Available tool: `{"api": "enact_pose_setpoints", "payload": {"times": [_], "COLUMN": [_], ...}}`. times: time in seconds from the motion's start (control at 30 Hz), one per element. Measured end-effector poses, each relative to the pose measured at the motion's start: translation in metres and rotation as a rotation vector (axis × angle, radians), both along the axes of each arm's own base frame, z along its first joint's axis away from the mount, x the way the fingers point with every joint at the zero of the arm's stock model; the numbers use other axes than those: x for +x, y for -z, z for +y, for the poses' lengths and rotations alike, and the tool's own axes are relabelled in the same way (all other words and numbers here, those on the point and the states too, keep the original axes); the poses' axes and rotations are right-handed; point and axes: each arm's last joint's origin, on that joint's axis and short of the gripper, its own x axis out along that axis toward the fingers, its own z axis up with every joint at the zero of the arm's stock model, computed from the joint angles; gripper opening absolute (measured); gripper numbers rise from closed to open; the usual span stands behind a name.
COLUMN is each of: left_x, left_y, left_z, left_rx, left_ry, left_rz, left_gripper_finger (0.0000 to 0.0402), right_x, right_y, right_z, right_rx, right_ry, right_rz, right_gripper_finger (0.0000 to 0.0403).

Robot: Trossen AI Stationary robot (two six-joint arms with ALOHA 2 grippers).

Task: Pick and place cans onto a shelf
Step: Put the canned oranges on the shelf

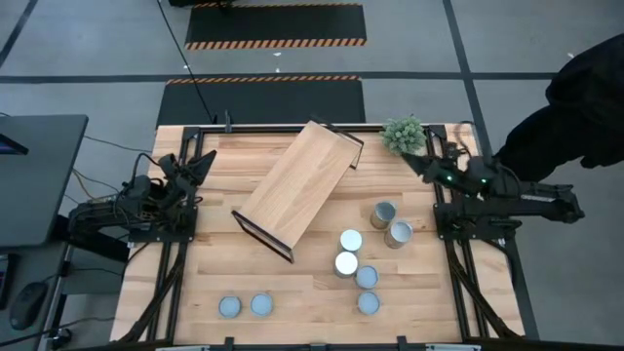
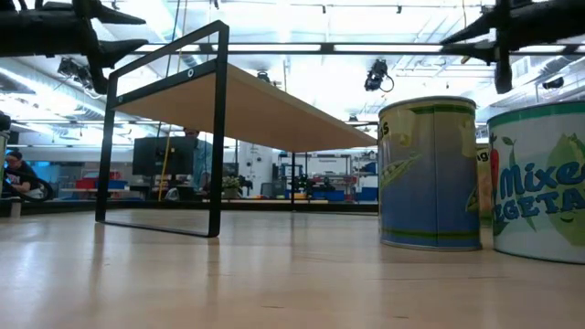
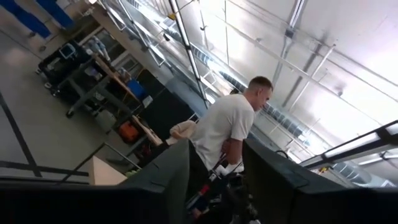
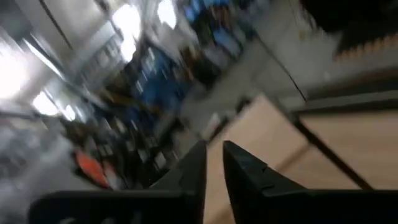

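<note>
My left gripper (image 1: 202, 164) sits at the nine o'clock edge of the surface (image 1: 322, 302), its jaws parted and holding nothing; through my left wrist view I see the room, a person in a white shirt (image 3: 227, 127) and a corner of the shelf. My right gripper (image 1: 417, 164) hangs toward two o'clock, just beside a small green plant (image 1: 404, 134), its jaws nearly together with a thin gap between them, gripping nothing. The shelf (image 1: 295, 184) lies slantwise across the middle, running from about one o'clock down to eight o'clock, its top bare. The cans (image 1: 349, 241) stand on the surface: two tan ones toward three o'clock, four clustered at about five o'clock, and two bluish ones side by side at seven o'clock. In the low view two labelled tins stand close together, right of the shelf's black frame.
</note>
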Motion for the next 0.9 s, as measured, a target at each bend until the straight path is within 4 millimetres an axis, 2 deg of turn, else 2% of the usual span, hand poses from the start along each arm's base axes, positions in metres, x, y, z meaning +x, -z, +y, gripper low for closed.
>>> {"api": "enact_pose_setpoints", "payload": {"times": [0.13, 0.37, 0.57, 0.73, 0.9], "left_x": [0.000, 0.001, 0.003, 0.002, 0.005], "left_y": [0.000, 0.002, -0.013, -0.044, -0.068], "left_z": [0.000, 0.000, -0.002, -0.003, -0.003], "left_rx": [-0.001, 0.001, 0.027, 0.100, 0.121], "left_ry": [0.001, 0.011, 0.062, 0.088, 0.078], "left_rz": [-0.001, 0.032, 0.229, 0.361, 0.544], "left_gripper_finger": [0.0176, 0.0179, 0.0180, 0.0179, 0.0183], "right_x": [0.016, 0.046, 0.069, 0.084, 0.099], "right_y": [-0.014, -0.032, -0.042, -0.045, -0.033], "right_z": [0.001, 0.002, 0.000, -0.001, 0.000], "right_rx": [0.013, 0.000, -0.055, -0.118, -0.156], "right_ry": [-0.097, -0.298, -0.400, -0.456, -0.528], "right_rz": [0.213, 0.612, 0.859, 0.946, 1.068], "right_gripper_finger": [0.0116, 0.0231, 0.0315, 0.0348, 0.0353]}}
